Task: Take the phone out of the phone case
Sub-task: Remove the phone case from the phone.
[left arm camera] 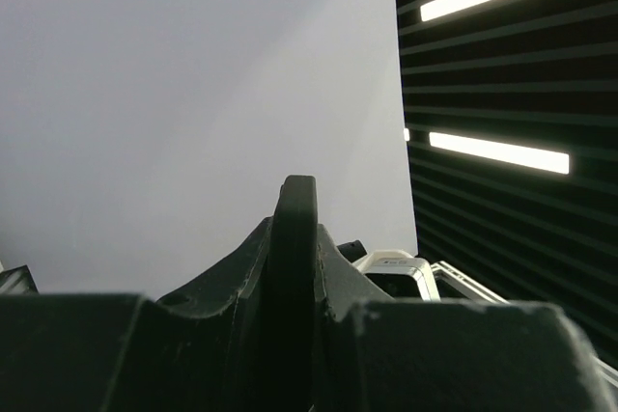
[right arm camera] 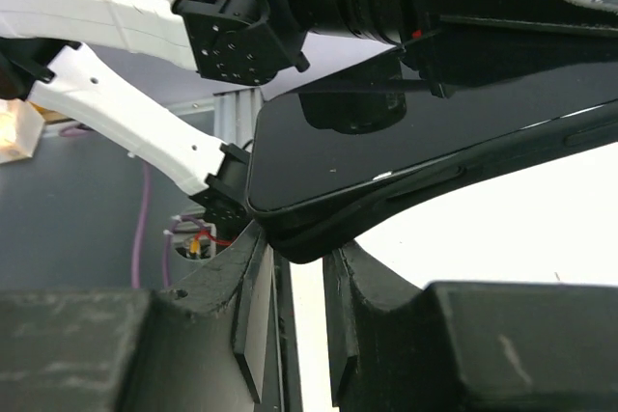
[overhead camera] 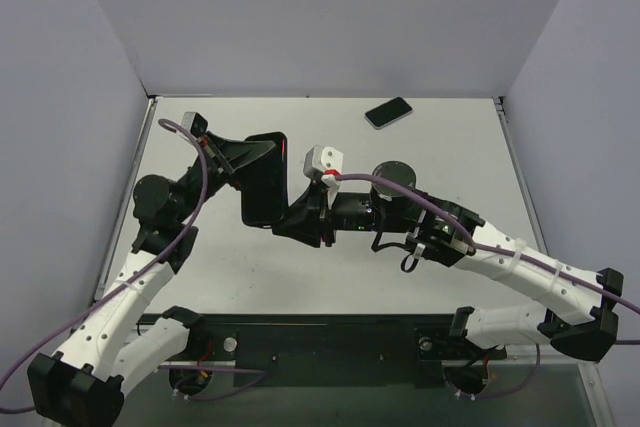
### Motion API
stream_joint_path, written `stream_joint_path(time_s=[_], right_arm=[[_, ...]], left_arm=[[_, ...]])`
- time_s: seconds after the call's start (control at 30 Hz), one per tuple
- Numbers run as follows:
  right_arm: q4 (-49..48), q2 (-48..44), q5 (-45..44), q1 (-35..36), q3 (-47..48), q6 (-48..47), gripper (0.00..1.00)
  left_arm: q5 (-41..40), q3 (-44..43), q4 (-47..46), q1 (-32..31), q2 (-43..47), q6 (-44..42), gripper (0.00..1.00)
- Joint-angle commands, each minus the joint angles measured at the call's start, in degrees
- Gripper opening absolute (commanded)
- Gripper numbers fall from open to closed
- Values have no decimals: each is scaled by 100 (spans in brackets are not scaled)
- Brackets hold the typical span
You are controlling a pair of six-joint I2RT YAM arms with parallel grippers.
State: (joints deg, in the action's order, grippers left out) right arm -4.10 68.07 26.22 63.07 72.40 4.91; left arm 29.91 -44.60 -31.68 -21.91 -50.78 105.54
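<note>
A black phone in its black case [overhead camera: 265, 179] is held screen-up above the middle of the table. My left gripper [overhead camera: 243, 160] is shut on its upper left side; in the left wrist view the thin black edge [left arm camera: 295, 209] stands between the closed fingers [left arm camera: 343, 277]. My right gripper [overhead camera: 288, 219] grips the lower corner. In the right wrist view the glossy phone screen [right arm camera: 386, 132] sits above the case rim [right arm camera: 319, 238], and that corner is wedged between my right gripper's [right arm camera: 290, 243] fingertips.
A second dark, phone-shaped object [overhead camera: 388, 112] lies flat at the back of the white table [overhead camera: 450, 147]. Grey walls enclose the table on three sides. The black base rail [overhead camera: 330, 332] runs along the near edge.
</note>
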Motion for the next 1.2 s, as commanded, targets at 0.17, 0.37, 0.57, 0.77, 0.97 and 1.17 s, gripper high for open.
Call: stream_joint_path(time_s=[0.17, 0.37, 0.57, 0.77, 0.97, 1.17], right_arm=[[-363, 575, -2066, -524, -111, -106, 0], [564, 611, -5656, -392, -252, 1607, 0], [990, 637, -6520, 162, -332, 1364, 0], [1403, -186, -3962, -14, -638, 1941, 38], [1289, -1506, -3002, -163, -1474, 3550, 49], [-968, -1965, -1261, -260, -2177, 4966, 49]], left_arm=[[560, -497, -1111, -68, 130, 1443, 0], [454, -366, -1577, -111, 16, 1347, 0], [287, -146, -1815, -296, -142, 1251, 0], [50, -67, -815, -235, -2, 39, 0], [-380, -84, 329, -156, 139, -1499, 0], [-433, -93, 487, -147, 25, -1738, 0]])
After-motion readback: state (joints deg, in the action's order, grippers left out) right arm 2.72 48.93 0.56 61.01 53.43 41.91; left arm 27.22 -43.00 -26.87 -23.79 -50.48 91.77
